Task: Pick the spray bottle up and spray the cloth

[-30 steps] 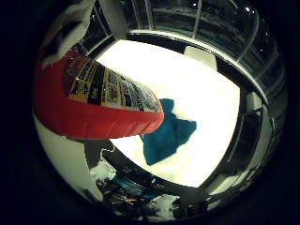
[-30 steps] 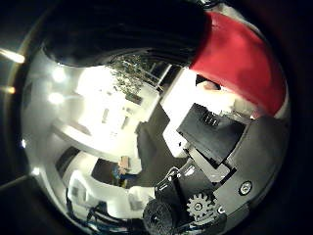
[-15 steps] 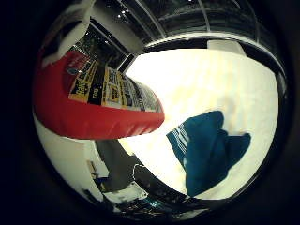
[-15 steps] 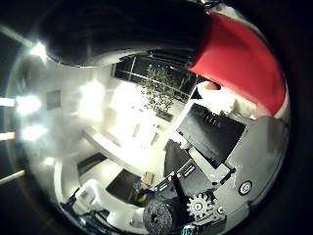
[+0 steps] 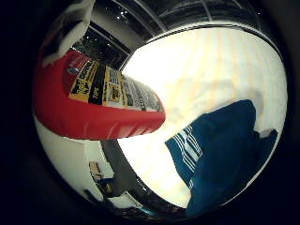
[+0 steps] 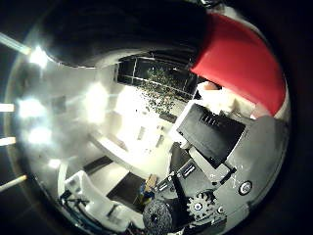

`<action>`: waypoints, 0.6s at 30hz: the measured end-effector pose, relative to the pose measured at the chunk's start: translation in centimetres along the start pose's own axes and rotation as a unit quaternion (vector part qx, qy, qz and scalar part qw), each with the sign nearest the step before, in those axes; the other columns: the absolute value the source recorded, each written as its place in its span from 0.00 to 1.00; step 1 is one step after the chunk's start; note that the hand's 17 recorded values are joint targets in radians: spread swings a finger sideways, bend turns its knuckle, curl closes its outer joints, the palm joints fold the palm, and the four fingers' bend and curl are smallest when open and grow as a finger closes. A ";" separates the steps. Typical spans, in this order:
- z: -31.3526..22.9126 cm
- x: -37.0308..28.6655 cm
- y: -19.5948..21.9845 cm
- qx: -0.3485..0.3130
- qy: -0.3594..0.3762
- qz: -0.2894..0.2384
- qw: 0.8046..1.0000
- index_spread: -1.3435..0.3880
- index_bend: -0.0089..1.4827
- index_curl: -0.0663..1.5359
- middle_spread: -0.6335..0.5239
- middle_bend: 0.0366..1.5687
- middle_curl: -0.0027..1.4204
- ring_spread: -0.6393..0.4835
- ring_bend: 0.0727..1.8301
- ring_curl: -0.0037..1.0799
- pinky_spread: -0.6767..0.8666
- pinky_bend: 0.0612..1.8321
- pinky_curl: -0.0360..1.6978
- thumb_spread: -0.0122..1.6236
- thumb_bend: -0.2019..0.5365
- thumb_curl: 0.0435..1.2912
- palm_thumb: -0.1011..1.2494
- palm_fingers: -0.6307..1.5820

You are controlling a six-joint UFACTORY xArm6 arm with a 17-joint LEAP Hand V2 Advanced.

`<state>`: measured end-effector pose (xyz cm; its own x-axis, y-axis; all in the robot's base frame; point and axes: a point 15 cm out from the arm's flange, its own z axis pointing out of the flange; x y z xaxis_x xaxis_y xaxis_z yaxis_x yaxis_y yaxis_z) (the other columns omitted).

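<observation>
A red spray bottle (image 5: 93, 110) with a printed label sits tight against my palm and fills much of the little finger side view; its red body (image 6: 239, 58) also shows in the thumb side view. My hand (image 6: 210, 147) is shut on it, with a black finger pad (image 6: 122, 29) curled across the bottle and white and geared parts beside it. Below the bottle, a dark blue cloth (image 5: 225, 164) with white stripes lies crumpled on the white table (image 5: 211, 75).
The table's dark edge (image 5: 126, 178) runs below the bottle, with floor and small items beyond it. In the thumb side view I see a lit room with bright ceiling lights (image 6: 36, 56), a plant (image 6: 161, 81) and white furniture (image 6: 98, 196).
The whole picture has shifted as my hand moved and tilted with the bottle. The blue cloth now looks larger and closer, lying further out from under the bottle's base.
</observation>
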<state>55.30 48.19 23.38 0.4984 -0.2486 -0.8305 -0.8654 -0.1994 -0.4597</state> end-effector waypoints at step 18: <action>4.8 3.3 5.2 -0.040 0.003 0.012 0.999 0.66 0.80 0.54 0.47 0.88 0.47 0.43 0.81 0.57 0.31 0.51 0.81 0.22 0.25 0.77 0.83 0.81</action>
<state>52.26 50.90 16.71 0.4784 -0.2594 -0.8389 -0.8702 -0.2684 -0.4133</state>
